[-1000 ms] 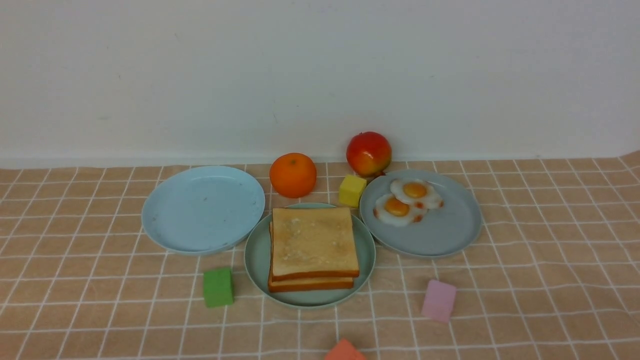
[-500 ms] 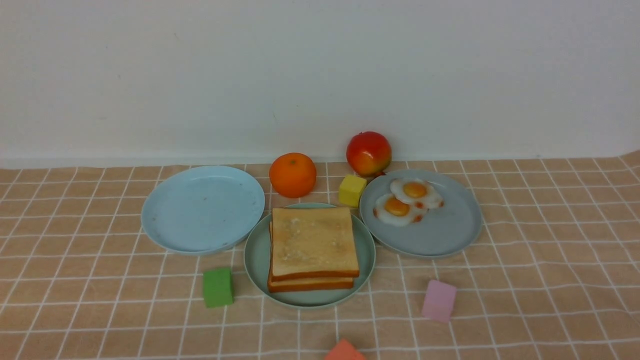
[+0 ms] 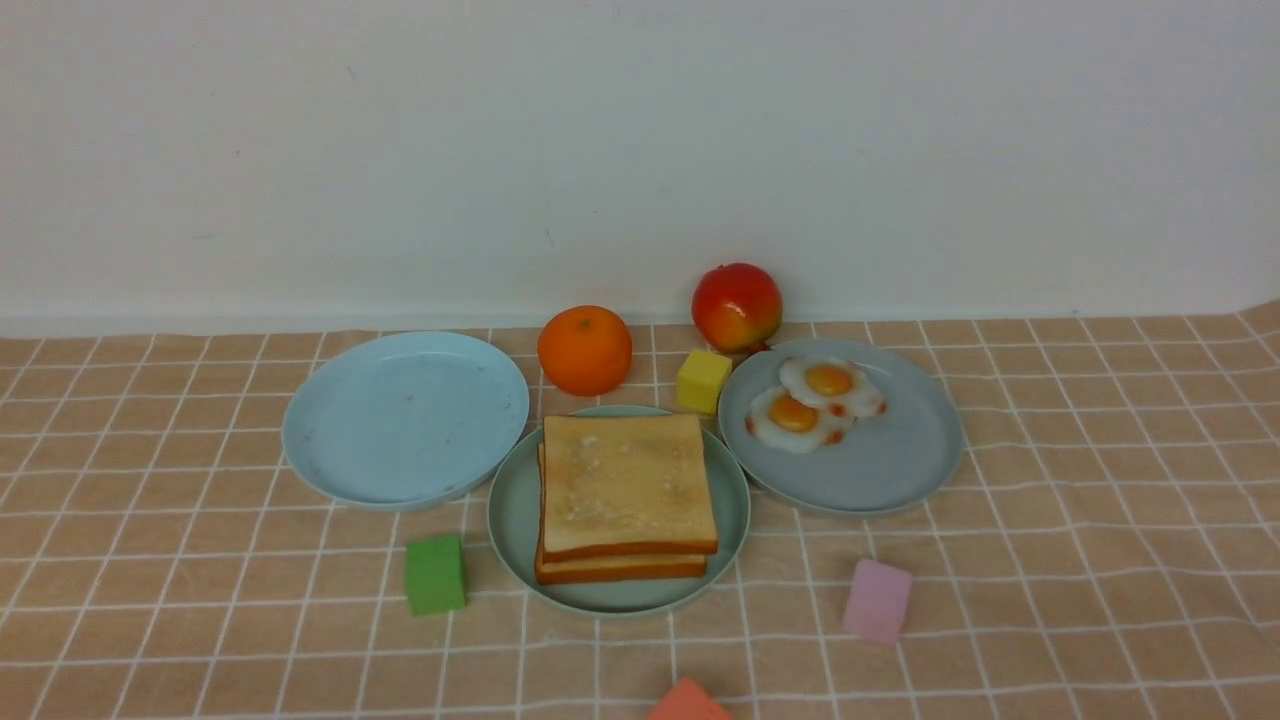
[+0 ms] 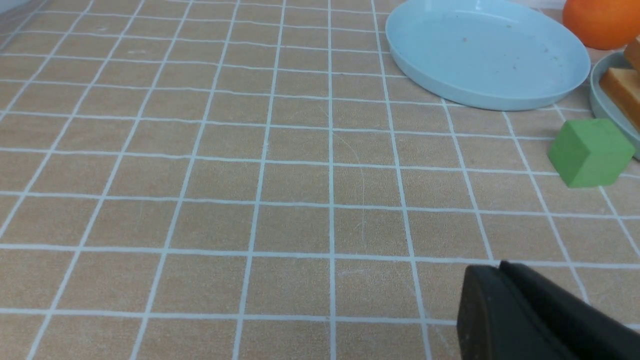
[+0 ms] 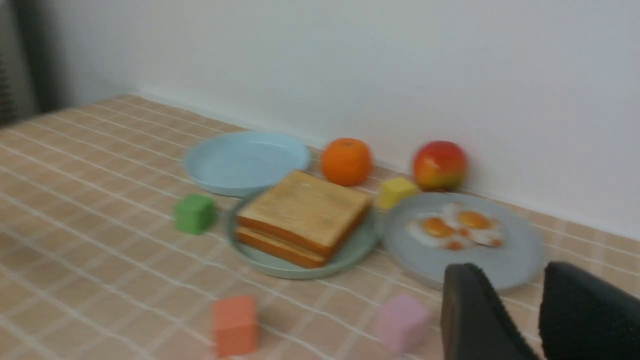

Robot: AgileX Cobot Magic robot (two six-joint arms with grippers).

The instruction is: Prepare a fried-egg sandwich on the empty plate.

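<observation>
Looking from one instant to the next, nothing on the surface (image 3: pixel 1100 600) has shifted: the toast stack (image 3: pixel 625 495) sits just as it did on the mint-green plate (image 3: pixel 510 520) at the middle, two golden slices squared one over the other. Neither arm shows in the front view. I would judge the sandwich not yet made, since both fried eggs still lie on their own plate; at the stack only the crust edges show.

Going outward with twelve o'clock toward the wall, the grey-blue plate (image 3: pixel 900 480) lies at about two o'clock, its rim touching or nearly touching the mint one, and it carries two fried eggs (image 3: pixel 815 405). The sky-blue plate (image 3: pixel 400 420) lies at ten o'clock, bare. An orange (image 3: pixel 585 350) stands at twelve, a yellow cube (image 3: pixel 704 380) at one, and a red apple (image 3: pixel 737 306) beyond it by the wall. A green cube (image 3: pixel 436 573) sits at eight, a pink cube (image 3: pixel 877 600) at four and an orange-red cube (image 3: pixel 688 703) at six, at the frame's edge.

The left claw (image 4: pixel 505 280) hangs over bare cloth well off toward nine o'clock, its fingers pressed together on nothing. The right claw (image 5: pixel 522 285) hovers out past four o'clock with a clear gap between its fingers, empty. Nothing stands over the stack; the cubes are the only clutter near an approach.
</observation>
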